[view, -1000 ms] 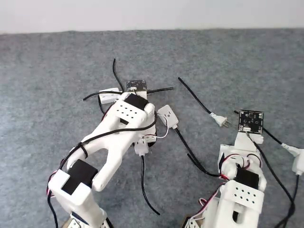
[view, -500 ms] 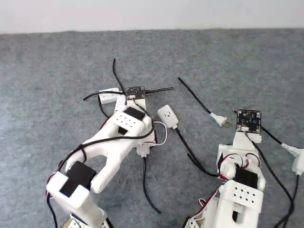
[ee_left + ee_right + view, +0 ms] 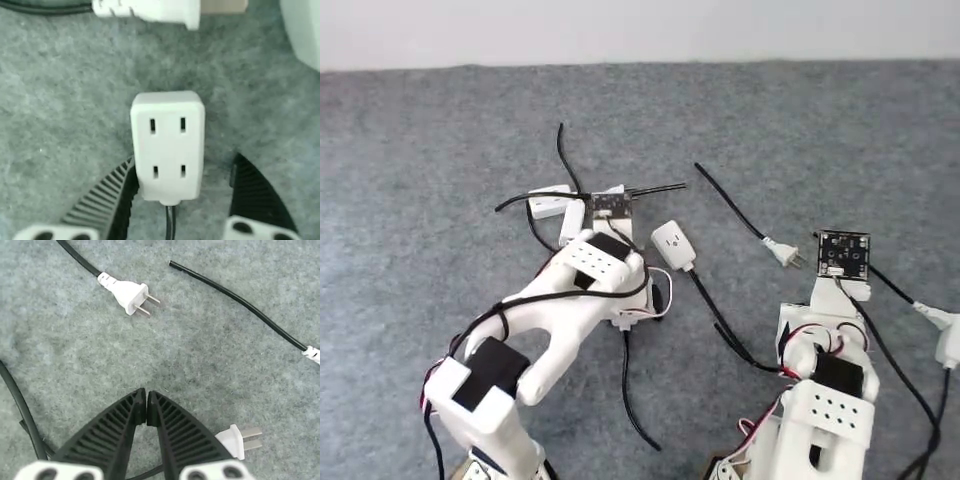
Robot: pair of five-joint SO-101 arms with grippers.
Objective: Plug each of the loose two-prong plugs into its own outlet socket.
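left gripper [image 3: 184, 160]: stands part open, straddles the cord end of a white plastic socket block with four slots [image 3: 167, 145]; touches its lower corner with one ribbed black finger [image 3: 122, 192], stands off from it with the other. socket block: lies flat on the grey carpet [image 3: 60, 115], slots facing up and all bare, thin black lead [image 3: 170, 222] running back under the wrist

seen from above: left arm [image 3: 560, 300] of white plastic, stretched over the middle of the carpet, wrist sitting between a small white outlet cube on a thick black cord [image 3: 672, 245] and a flat white adapter [image 3: 550, 200] among crossing black wires. right arm [image 3: 825, 400] folded near the lower edge, well apart from the left

right gripper [image 3: 145, 397]: shuts finger against finger, ribbed black pads meeting at the tips, hovers over carpet. ahead of it and well apart: a white two-prong plug on a black cord [image 3: 129, 294], flat on the carpet, metal prongs pointing away from its cord. just beside one finger, partly hidden behind it: a second white two-prong plug [image 3: 240, 440], prongs pointing outward, away from the gripper. farther off: a loose black cable with a bare cut end [image 3: 235, 297], slanting across the carpet to a white collar at the edge. on the other side, close by the other finger: a curved black cord [image 3: 20, 415]
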